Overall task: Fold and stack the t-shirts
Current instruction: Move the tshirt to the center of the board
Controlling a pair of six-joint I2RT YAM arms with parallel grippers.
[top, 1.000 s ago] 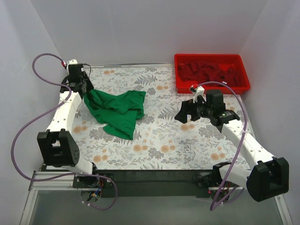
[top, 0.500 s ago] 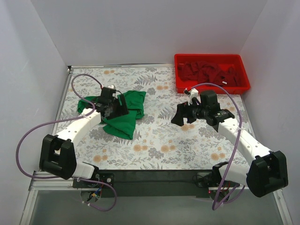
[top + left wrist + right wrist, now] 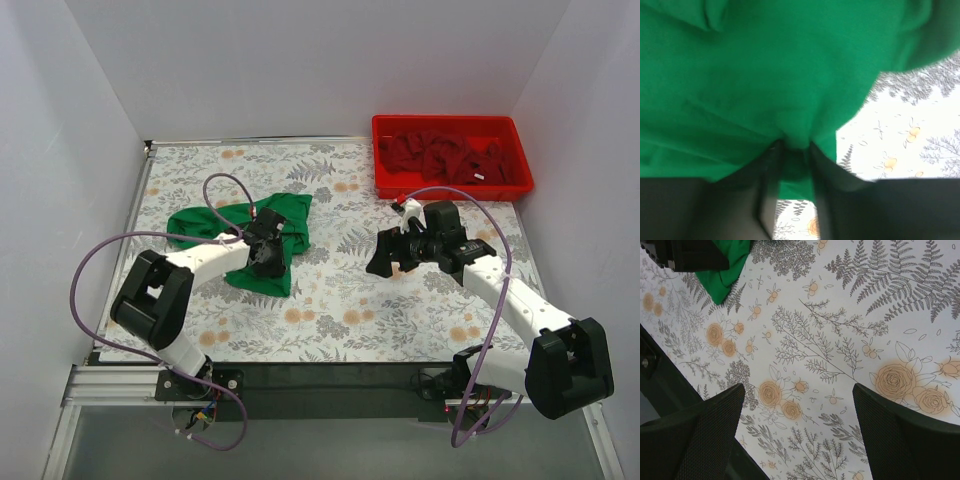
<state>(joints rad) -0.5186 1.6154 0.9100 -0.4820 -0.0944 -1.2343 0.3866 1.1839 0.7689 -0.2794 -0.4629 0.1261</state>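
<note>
Top view: the green t-shirt is seen crumpled on the left half of the table, spread from the left-centre towards the middle, with a rumpled flap pointing to the near edge. It is not folded.

The left gripper is placed low over the near-right part of the green t-shirt. In the left wrist view the left gripper is seen drawn narrow, with a ridge of green cloth pinched between the two dark fingers; the cloth is gathered into creases that run to the pinch. Patterned table is seen to the right of the cloth.

The right gripper is held over the bare floral surface, right of centre and well apart from the green t-shirt. In the right wrist view the right gripper is seen spread wide, nothing between its fingers; only a corner of the green t-shirt is caught at upper left.

The dark red t-shirts are heaped unfolded inside the red bin at the far right corner of the table
</note>
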